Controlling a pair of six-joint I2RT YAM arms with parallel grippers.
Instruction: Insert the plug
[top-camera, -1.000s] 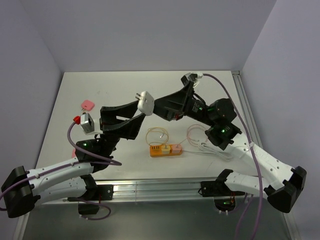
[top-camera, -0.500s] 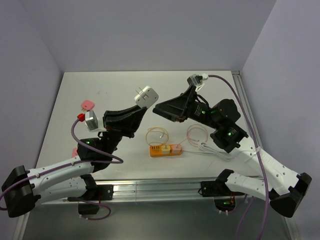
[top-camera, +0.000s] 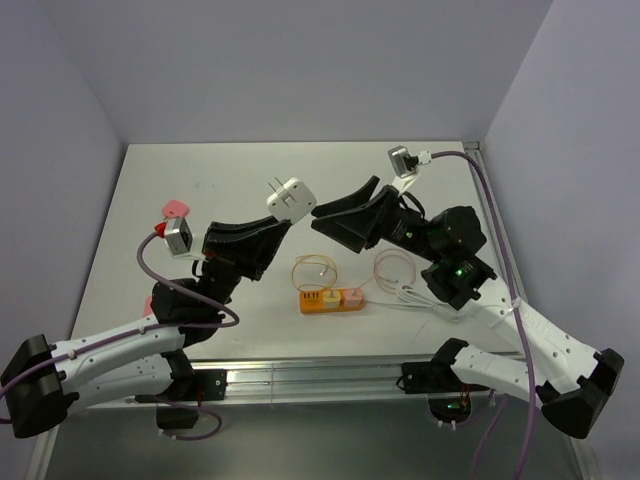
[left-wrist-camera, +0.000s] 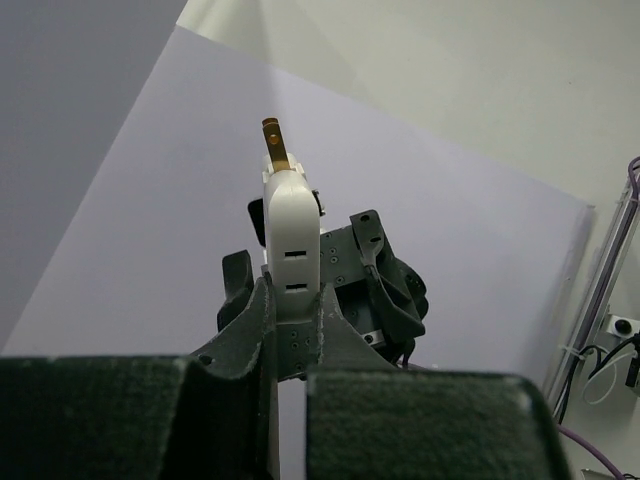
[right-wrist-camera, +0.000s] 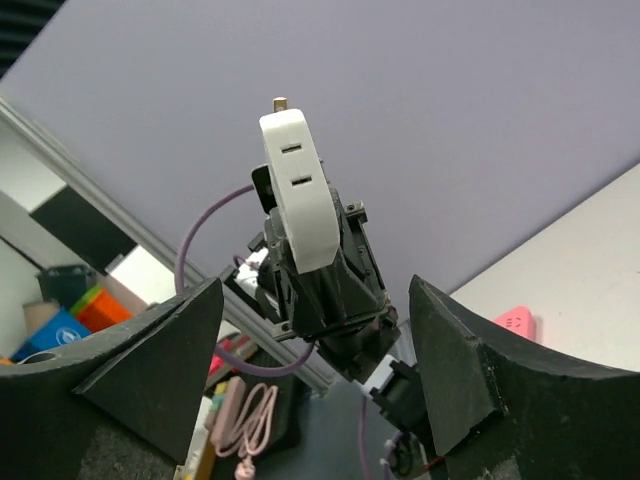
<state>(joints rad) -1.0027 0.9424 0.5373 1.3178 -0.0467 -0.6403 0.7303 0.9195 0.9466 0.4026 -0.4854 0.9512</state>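
The plug (top-camera: 291, 196) is a white block with brass prongs (left-wrist-camera: 274, 145), raised above the middle of the table. My left gripper (top-camera: 276, 222) is shut on its lower end, and the left wrist view shows the plug (left-wrist-camera: 290, 230) standing up between the fingers (left-wrist-camera: 248, 330). My right gripper (top-camera: 342, 205) is open just right of the plug and does not touch it. From the right wrist the plug (right-wrist-camera: 300, 195) shows ahead of my spread right gripper (right-wrist-camera: 315, 290). An orange power strip (top-camera: 318, 303) lies on the table below.
A yellow and a pink plug (top-camera: 352, 297) sit in the strip. Thin cable loops (top-camera: 314, 269) and a white cord (top-camera: 425, 297) lie beside it. A pink block (top-camera: 176, 208) rests at the left. A metal rail (top-camera: 320, 376) runs along the near edge.
The right gripper has begun to close just right of the plug. The left gripper has shut on the plug and now carries it alone.
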